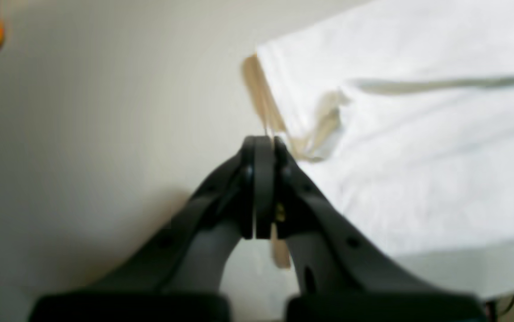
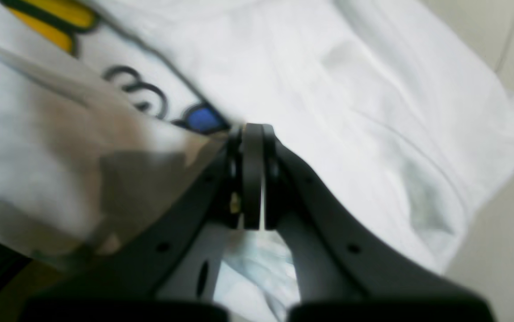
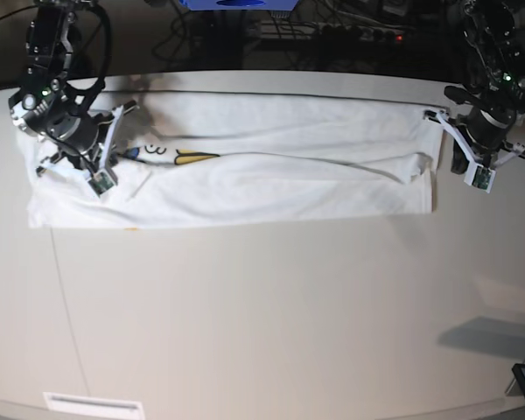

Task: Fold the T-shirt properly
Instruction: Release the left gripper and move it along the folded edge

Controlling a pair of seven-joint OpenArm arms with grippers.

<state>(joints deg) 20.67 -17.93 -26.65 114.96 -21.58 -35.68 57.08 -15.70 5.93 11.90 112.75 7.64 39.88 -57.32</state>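
Right fingers (image 2: pixel 252 134) closed, empty above T-shirt (image 3: pixel 271 175); left fingers (image 1: pixel 263 145) closed at opposite end, hold uncertain. Advice: lift both ends evenly, keep cloth taut above bench (image 3: pixel 271 324).

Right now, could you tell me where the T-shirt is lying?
In the base view the T-shirt lies stretched in a long band across the far part of the table, between the right gripper at that view's left and the left gripper at its right.

Both wrist views are blurred; a raised fold hides most of the T-shirt (image 2: pixel 351 112) print.
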